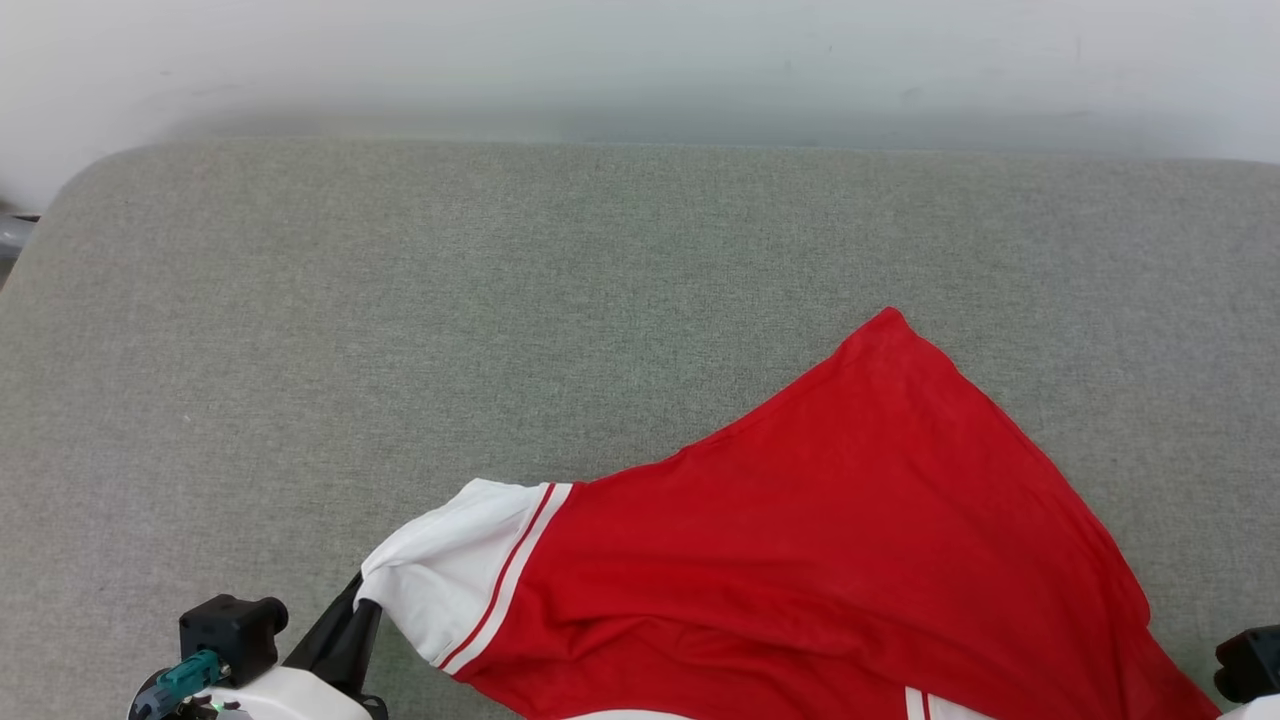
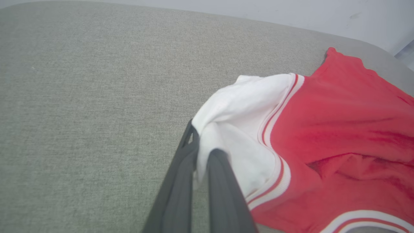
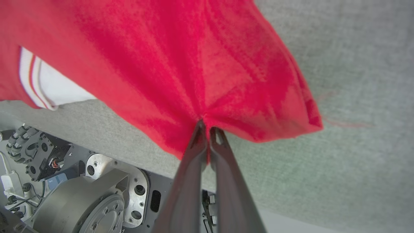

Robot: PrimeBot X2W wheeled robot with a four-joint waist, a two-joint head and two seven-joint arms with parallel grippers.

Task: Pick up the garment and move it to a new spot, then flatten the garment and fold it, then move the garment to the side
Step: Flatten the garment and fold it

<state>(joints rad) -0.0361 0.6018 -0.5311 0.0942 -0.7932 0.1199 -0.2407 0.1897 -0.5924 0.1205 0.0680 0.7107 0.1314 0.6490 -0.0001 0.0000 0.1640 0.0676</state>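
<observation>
Ok so: the garment (image 1: 820, 540), pinched at two spots along the near edge of the bench (image 1: 400, 300). Got the left pincer (image 2: 203, 145) squeezed tight on the white sleeve (image 2: 239, 123) at the near left, with cloth bunched between the dark fingers (image 2: 181, 181). Got the right pincer (image 3: 207, 129) clamped just as tight on a fold of red fabric at the near right, with creases fanning out from the pinch. No picking a nearer arm here, held by both.

Key bit for the next move, at a guess: strung left to right between the two pincers, then spreading away toward the far side and ending in one red corner (image 1: 888, 318) pointing far and a bit right. Sitting right of the middle, with plenty of bare grey bench to the left and far. Probably calls for moving both arms together and keeping the span taut, otherwise likely to sag and bunch in the middle.

Looks-wise: red body, plain on the side facing up, white sleeve with thin red-and-white edging, plus another bit of striped trim (image 1: 915, 705) peeking out at the very near edge. Rumpled by the sleeve, smoother toward the far corner. Far part seemingly lying on the bench, near edge lifted a little. Not flat, not folded yet.
</observation>
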